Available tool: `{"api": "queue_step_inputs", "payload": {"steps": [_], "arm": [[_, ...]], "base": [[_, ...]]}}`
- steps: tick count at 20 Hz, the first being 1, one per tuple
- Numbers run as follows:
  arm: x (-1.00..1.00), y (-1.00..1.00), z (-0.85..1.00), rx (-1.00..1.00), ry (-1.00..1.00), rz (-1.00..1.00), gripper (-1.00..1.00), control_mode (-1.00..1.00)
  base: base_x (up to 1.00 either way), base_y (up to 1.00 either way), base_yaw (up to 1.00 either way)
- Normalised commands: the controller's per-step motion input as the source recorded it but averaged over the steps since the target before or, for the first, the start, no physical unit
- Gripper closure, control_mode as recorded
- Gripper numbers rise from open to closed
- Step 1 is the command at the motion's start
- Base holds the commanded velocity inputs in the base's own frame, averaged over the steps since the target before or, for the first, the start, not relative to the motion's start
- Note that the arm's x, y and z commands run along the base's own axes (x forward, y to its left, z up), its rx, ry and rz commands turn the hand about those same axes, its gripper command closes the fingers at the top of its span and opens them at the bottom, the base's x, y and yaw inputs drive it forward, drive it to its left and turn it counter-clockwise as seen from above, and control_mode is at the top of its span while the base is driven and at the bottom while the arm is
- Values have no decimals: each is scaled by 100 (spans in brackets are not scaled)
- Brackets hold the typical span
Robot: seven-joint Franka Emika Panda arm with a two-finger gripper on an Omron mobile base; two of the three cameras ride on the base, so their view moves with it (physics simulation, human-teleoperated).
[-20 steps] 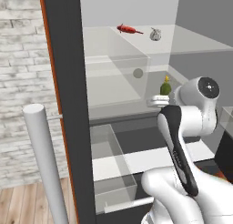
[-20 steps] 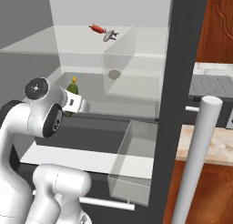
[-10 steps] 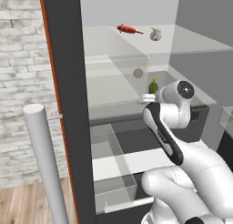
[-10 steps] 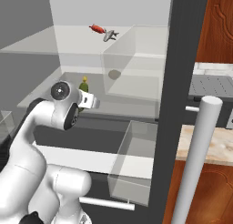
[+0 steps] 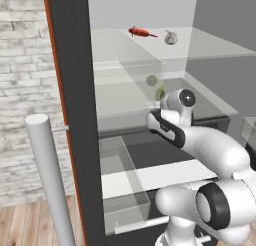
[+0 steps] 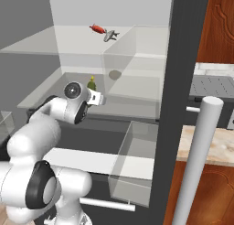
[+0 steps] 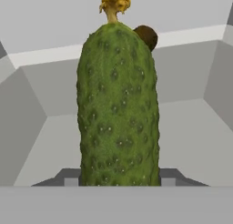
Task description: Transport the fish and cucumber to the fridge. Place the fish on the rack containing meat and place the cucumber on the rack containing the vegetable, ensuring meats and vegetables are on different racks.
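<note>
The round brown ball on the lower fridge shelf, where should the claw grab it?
Judging by shape, pinch the small round olive-brown ball across its middle, coming straight in from the fridge's open front. It is round, so any angle works. First the claw must release the bumpy dark green cucumber.

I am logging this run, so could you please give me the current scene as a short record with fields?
gripper: shut on the bumpy dark green cucumber, reaching into the open fridge
cucumber: held upright, yellow tip up, above the lower pale shelf
round olive-brown vegetable: further back on the lower shelf level, just behind the cucumber
upper translucent shelf: carries the slim red meat and the silvery-grey fish, side by side
fish step: done
cucumber step: not yet released
</note>
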Motion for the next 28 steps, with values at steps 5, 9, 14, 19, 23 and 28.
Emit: {"api": "queue_step_inputs", "payload": {"steps": [5, 9, 14, 19, 23, 28], "arm": [[56, 0, -30, 0, 0, 0, 100, -100], [12, 0, -47, -1, 0, 0, 100, -100], [1, 1, -68, -4, 0, 0, -100, -100], [12, 2, -36, 0, 0, 0, -100, -100], [0, 0, -6, 0, 0, 0, -100, -100], [-20, 0, 0, 0, -13, 0, -100, -100]], "base": [[0, 0, 0], [0, 0, 0], [0, 0, 0], [0, 0, 0], [0, 0, 0], [0, 0, 0]]}}
